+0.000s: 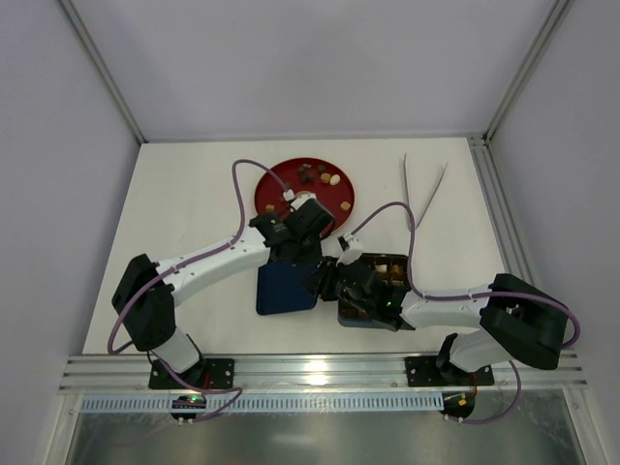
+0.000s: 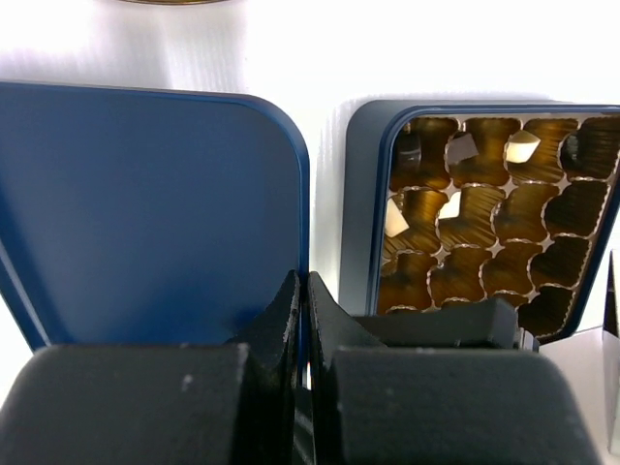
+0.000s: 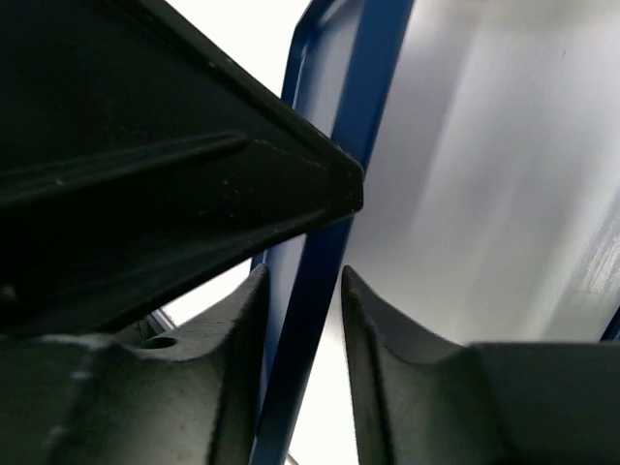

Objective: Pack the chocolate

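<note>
Several small brown and cream chocolates (image 1: 320, 176) lie on a red plate (image 1: 276, 179) at the back. A dark-blue box with a brown gridded tray (image 1: 380, 271) stands right of centre; in the left wrist view the tray (image 2: 504, 228) holds a few cream pieces (image 2: 522, 146). The flat dark-blue lid (image 1: 281, 289) lies left of the box. My left gripper (image 1: 302, 254) is shut on the lid's right edge (image 2: 302, 174). My right gripper (image 1: 325, 279) is open, its jaws astride the lid's edge (image 3: 320, 262), with the left finger (image 3: 237, 320) close against it.
A pair of thin white tongs (image 1: 426, 189) lies at the back right. An aluminium rail (image 1: 499, 213) runs along the table's right side and another along the near edge. The two grippers are close together between lid and box.
</note>
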Controlling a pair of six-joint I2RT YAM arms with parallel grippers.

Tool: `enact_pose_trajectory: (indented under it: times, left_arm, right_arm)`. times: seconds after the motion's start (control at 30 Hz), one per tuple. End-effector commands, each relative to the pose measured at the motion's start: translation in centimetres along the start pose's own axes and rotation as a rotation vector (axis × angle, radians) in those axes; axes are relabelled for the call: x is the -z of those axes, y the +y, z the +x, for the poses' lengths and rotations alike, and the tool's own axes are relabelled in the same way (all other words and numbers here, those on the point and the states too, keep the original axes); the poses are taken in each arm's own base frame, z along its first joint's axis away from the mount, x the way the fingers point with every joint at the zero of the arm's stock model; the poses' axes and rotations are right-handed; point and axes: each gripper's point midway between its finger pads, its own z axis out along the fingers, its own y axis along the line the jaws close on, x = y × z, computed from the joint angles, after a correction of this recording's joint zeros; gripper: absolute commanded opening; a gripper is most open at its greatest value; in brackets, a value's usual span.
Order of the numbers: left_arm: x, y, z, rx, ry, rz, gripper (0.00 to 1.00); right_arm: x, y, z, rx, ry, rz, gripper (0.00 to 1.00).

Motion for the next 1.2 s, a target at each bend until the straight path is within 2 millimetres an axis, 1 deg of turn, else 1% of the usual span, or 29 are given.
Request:
enact_pose_trajectory:
  times: [0.0,0.07,0.1,0.17,0.2,0.23,0.3,0.33,0.37,0.4,0.43,0.5,0.53,0.63,0.7,0.73,0.8,0.83,0.87,0.9,0.93,0.97,1.0,1.07,1.1,1.13,1.17]
  left_arm:
    - [1.1,-1.4,-1.0,0.033,-0.031,0.076,0.00]
    - [1.0,-1.5,-1.0,0.036,-0.034,0.084,0.00]
    - [1.1,-1.6,-1.1,0.037,-0.039,0.088,0.00]
    - [1.3,-1.6,-1.4,0.039,-0.046,0.097,0.01]
    - [1.3,-1.6,-1.4,0.037,-0.045,0.101,0.04]
    - [1.4,-1.6,-1.5,0.036,-0.047,0.105,0.11]
    - [1.8,-1.4,-2.1,0.034,-0.061,0.111,0.22]
    - [1.9,-1.4,-2.3,0.037,-0.067,0.116,0.33]
    - [2.1,-1.3,-2.4,0.035,-0.072,0.120,0.37]
    - [2.6,-1.2,-3.0,0.042,-0.086,0.129,0.43]
    - [2.8,-1.0,-3.2,0.033,-0.094,0.132,0.53]
    - [3.7,-1.1,-4.2,0.030,-0.122,0.153,0.59]
    - [4.0,-1.0,-4.6,0.016,-0.135,0.157,0.64]
    - [5.6,-0.9,-5.9,-0.008,-0.179,0.175,0.74]
    - [6.5,-0.6,-6.8,-0.023,-0.212,0.172,0.75]
    - [7.3,-0.1,-7.2,-0.030,-0.230,0.166,0.84]
    - [8.3,0.7,-7.9,-0.072,-0.263,0.145,0.89]
    - [9.6,0.9,-8.7,-0.075,-0.296,0.153,0.91]
    - [10.2,1.4,-8.9,-0.112,-0.314,0.142,0.91]
    - [10.9,1.5,-9.2,-0.130,-0.335,0.143,0.90]
    - [11.4,1.9,-9.5,-0.150,-0.355,0.136,0.90]
    - [12.5,2.3,-9.7,-0.188,-0.385,0.132,0.90]
    - [12.8,2.6,-9.8,-0.217,-0.392,0.127,0.90]
    - [13.7,3.4,-10.0,-0.248,-0.422,0.106,0.91]
    - [13.8,3.7,-9.9,-0.292,-0.427,0.098,0.91]
    - [13.9,3.9,-10.0,-0.305,-0.434,0.092,0.90]
    - [14.4,3.7,-9.7,-0.328,-0.447,0.099,0.91]
  right_arm:
    - [-0.6,2.5,-2.7,-0.012,-0.103,-0.055,0.32]
    - [-0.6,2.6,-2.7,-0.014,-0.102,-0.058,0.25]
    - [-0.6,2.6,-2.6,-0.013,-0.100,-0.058,0.17]
    - [-0.4,2.6,-2.6,-0.014,-0.098,-0.056,0.10]
    - [-0.4,2.3,-2.6,-0.014,-0.097,-0.047,0.06]
    - [-0.3,2.3,-2.5,-0.016,-0.096,-0.046,0.04]
    - [0.0,2.3,-2.6,-0.016,-0.096,-0.046,0.04]
    - [0.2,2.5,-2.8,-0.026,-0.098,-0.054,0.04]
    - [0.3,2.6,-2.8,-0.028,-0.099,-0.059,0.04]
    - [0.7,2.9,-3.1,-0.034,-0.101,-0.064,0.04]
    - [0.8,2.9,-3.3,-0.037,-0.104,-0.059,0.04]
    - [1.4,3.2,-3.6,-0.042,-0.105,-0.060,0.04]
    - [1.6,3.3,-3.8,-0.041,-0.106,-0.056,0.04]
    - [2.1,3.7,-4.2,-0.051,-0.103,-0.053,0.04]
    - [2.3,3.6,-4.4,-0.055,-0.094,-0.034,0.04]
    - [2.6,3.8,-4.7,-0.062,-0.097,-0.036,0.04]
    - [3.0,3.4,-4.9,-0.084,-0.073,-0.031,0.04]
    - [3.2,3.3,-5.2,-0.093,-0.067,-0.032,0.04]
    - [4.0,3.7,-6.0,-0.107,-0.076,-0.054,0.04]
    - [4.5,3.6,-5.7,-0.106,-0.042,-0.051,0.04]
    - [4.9,2.9,-6.8,-0.115,-0.056,-0.036,0.04]
    - [5.9,3.3,-7.8,-0.121,-0.073,-0.054,0.04]
    - [6.5,2.9,-7.7,-0.126,-0.040,-0.043,0.04]
    - [7.2,1.6,-9.7,-0.162,-0.061,-0.031,0.04]
    - [8.2,1.8,-10.1,-0.172,-0.047,-0.054,0.04]
    - [8.7,0.9,-10.8,-0.191,-0.032,-0.046,0.04]
    - [9.1,0.7,-11.2,-0.194,-0.028,-0.045,0.04]
